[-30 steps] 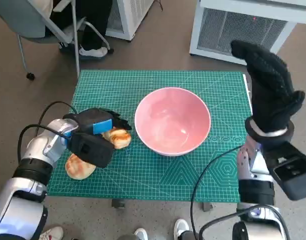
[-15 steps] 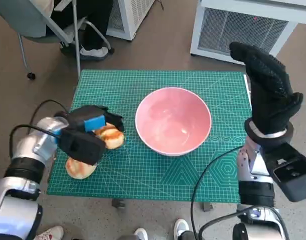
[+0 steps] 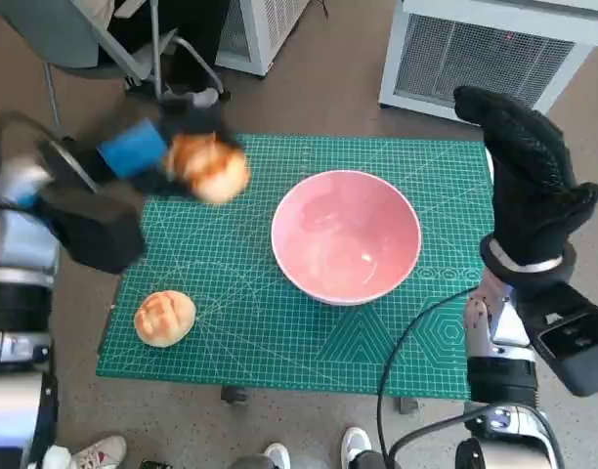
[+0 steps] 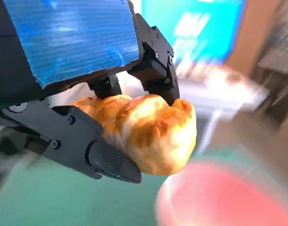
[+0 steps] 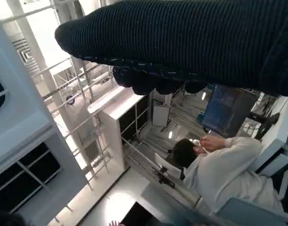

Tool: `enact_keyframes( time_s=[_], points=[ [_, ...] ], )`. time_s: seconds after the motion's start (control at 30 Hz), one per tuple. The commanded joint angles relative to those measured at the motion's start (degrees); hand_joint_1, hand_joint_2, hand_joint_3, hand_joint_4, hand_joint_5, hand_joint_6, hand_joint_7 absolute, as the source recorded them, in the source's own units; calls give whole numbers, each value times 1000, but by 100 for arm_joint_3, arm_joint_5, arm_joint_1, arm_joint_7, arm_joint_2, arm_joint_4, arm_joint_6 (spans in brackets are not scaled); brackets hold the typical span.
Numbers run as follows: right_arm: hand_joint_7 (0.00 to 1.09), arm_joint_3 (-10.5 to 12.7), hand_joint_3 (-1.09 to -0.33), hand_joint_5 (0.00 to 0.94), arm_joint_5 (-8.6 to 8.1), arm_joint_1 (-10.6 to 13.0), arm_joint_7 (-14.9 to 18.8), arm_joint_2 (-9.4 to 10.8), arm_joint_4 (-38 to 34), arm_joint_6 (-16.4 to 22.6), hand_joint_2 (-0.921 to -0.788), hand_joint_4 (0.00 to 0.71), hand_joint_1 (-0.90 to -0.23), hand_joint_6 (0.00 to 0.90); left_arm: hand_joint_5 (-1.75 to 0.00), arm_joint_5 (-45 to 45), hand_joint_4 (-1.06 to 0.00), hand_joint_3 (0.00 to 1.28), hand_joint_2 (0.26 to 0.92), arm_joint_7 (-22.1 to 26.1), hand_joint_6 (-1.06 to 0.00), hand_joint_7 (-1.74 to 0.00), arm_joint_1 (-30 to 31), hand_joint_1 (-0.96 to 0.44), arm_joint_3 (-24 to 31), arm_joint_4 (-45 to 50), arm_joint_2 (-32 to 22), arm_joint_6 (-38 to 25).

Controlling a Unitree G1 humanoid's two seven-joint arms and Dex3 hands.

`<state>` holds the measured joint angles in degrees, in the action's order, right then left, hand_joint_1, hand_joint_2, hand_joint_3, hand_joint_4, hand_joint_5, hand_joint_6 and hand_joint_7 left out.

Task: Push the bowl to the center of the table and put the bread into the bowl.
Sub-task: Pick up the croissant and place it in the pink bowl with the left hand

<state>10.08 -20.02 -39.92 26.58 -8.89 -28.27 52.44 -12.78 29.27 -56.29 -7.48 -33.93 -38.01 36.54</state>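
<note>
A brown floor (image 3: 328, 68) surrounds the desk (image 3: 279, 332). At upper left stands a grey chair (image 3: 55, 29). A white vented unit (image 3: 494, 59) is at upper right.

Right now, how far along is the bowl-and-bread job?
Not done yet, by the look of it: the pink bowl sits near the middle of the green mat. In hand: the left hand holds a bread roll in the air beside the bowl. Left: drop it in; a second roll lies on the mat. The right hand is raised and holds nothing.

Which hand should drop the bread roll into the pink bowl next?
The left hand: it already holds a bread roll lifted above the mat beside the pink bowl. The right hand is raised at the table's right edge, holding nothing.
</note>
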Motion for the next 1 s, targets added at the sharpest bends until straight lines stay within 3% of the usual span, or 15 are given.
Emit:
enact_keyframes(
  time_s=[0.03,0.27,0.63,0.7,0.73,0.77,0.83,0.87,1.0],
  points=[
    [658,-26,-810,468,26,29,27,26,-65,-9,-921,-1,-574,-1,-1236,-102,-554,101,920,-4,-687,-1169,-259,-1,-303,57,488,395],
    [661,-57,-817,469,1,13,29,64,-49,-43,-921,-1,-572,-1,-1167,-460,-571,101,920,232,-676,-1230,-639,-1,-787,-147,904,346],
    [657,-119,-812,466,-99,72,94,84,64,-113,-921,-1,-584,-1,-1209,-1235,-532,124,921,-159,-663,-1240,-825,-1,-1310,-997,1590,55],
    [657,-111,-809,465,-121,88,114,69,68,-116,-921,-1,-588,-1,-1249,-1228,-518,159,921,-7,-592,-1286,-798,-1,-1341,-1071,1675,-230],
    [657,-105,-807,465,-130,93,123,63,67,-117,-921,-1,-590,-1,-878,-1209,-475,145,916,91,-506,-978,-783,-12,-1349,-1092,1708,-379],
    [657,-93,-806,466,-150,95,139,55,56,-122,-921,-1,-591,-1,-569,-1222,-485,123,918,262,-502,-683,-764,-20,-1388,-1094,1727,-626],
    [656,-75,-804,466,-181,101,159,46,51,-133,-921,-1,-593,-1,-291,-1255,-301,91,897,571,-392,-364,-741,-31,-1455,-1023,1733,-1068],
    [655,-70,-802,466,-192,105,167,46,53,-139,-921,-1,-593,-1,-186,-1264,-192,71,876,707,-320,-233,-730,-41,-1482,-959,1727,-1267],
    [653,-66,-792,465,-219,147,174,71,105,-163,-921,-1,-595,-1,-48,-1284,-50,29,825,1104,-205,-62,-703,-93,-1547,-718,1730,-1933]
  ],
)
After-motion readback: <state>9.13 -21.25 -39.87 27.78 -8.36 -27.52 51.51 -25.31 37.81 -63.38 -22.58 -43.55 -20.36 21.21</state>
